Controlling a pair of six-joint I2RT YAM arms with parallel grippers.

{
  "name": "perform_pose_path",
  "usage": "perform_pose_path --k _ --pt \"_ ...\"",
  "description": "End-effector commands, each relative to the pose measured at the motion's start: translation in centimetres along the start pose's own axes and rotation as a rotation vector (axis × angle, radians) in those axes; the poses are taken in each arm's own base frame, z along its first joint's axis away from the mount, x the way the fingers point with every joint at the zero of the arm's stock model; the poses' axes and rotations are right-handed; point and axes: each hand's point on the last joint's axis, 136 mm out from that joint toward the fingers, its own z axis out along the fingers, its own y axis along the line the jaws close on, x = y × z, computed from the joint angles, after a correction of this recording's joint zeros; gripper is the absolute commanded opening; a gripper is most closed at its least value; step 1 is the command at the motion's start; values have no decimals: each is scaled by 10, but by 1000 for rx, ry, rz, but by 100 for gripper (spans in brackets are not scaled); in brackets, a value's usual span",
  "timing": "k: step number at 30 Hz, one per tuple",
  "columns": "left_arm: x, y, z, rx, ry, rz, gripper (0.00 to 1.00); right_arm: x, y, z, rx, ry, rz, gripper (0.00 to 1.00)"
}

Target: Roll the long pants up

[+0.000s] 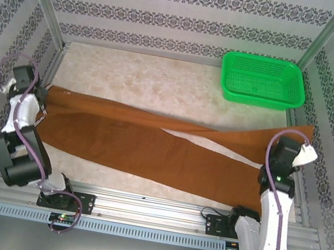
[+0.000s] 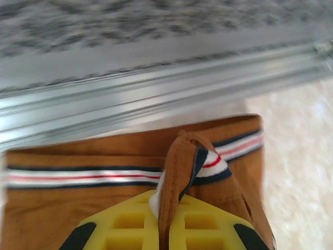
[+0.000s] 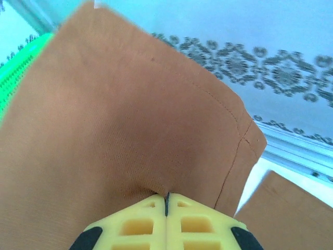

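Observation:
The long pants lie stretched across the table from left to right, rust-brown, with a pale strip showing between the two legs. My left gripper is shut on the waist end at the far left. In the left wrist view its yellow jaws pinch a raised fold of the pants at the striped waistband. My right gripper is shut on a leg end at the far right, lifted off the table. Its jaws pinch the brown cloth close to the stitched hem.
A green basket stands at the back right, and its edge shows past the held cloth. Metal frame rails and patterned walls close in the table on the left, back and right. The other leg end lies below the right gripper.

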Motion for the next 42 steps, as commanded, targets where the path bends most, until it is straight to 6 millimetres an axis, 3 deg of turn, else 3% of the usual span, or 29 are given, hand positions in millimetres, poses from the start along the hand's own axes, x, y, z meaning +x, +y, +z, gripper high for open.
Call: perform_pose_path --k 1,2,3,4,5,6,7,8,9,12,16,20,22,23,24,25,26,28,31,34,36,39,42 --pt "-50 52 -21 -48 -313 -303 0 -14 -57 -16 160 -197 227 0" --pt "-49 58 -20 -64 -308 -314 0 -10 -57 -17 130 -200 258 5" --pt "-48 60 -18 -91 -284 -307 1 -7 -57 -17 101 -197 277 41" --pt "-49 59 -17 -111 -266 -305 15 -3 -57 -17 90 -188 294 70" --pt "-50 60 -14 -134 -239 -304 30 -1 -54 -17 66 -173 292 91" --pt "-51 61 -14 -157 -221 -322 39 0 -51 -17 52 -162 281 98" --pt "-52 62 -14 -165 -218 -351 58 1 -51 -17 56 -154 284 98" --pt "-55 57 -12 -137 -217 -371 83 2 -51 -15 63 -149 287 98" --pt "-57 53 -11 -119 -212 -393 100 2 -52 -14 76 -146 286 98" --pt "-62 30 -5 -63 -160 -399 100 -1 -42 -6 71 -124 246 98" --pt "-67 -3 -12 -26 -105 -328 100 -12 -3 6 -4 -66 130 98" --pt "-83 -30 -60 44 -252 -209 100 -33 55 4 -75 -48 -106 98" --pt "-79 -69 -82 196 -265 -90 99 -29 98 1 -198 0 -228 98" --pt "-70 -90 -91 264 -242 -12 89 -18 123 -1 -276 67 -287 98" --pt "-53 -117 -99 350 -192 91 64 -3 149 -5 -361 154 -352 81" --pt "-30 -137 -104 405 -122 194 36 19 175 -13 -471 265 -417 30" --pt "-9 -145 -105 408 -63 277 0 39 189 -18 -519 363 -466 0" --pt "43 -158 -107 442 66 455 0 85 208 -35 -587 575 -584 0" --pt "118 -152 -108 489 314 625 0 151 210 -69 -645 915 -744 0" --pt "185 -132 -117 524 549 774 0 207 188 -105 -628 1236 -853 0" --pt "217 -114 -126 532 644 860 0 233 175 -118 -601 1309 -917 0" --pt "250 -86 -133 524 763 933 0 267 158 -142 -603 1445 -956 0" --pt "267 -60 -125 479 829 947 0 293 141 -160 -567 1554 -1001 0"
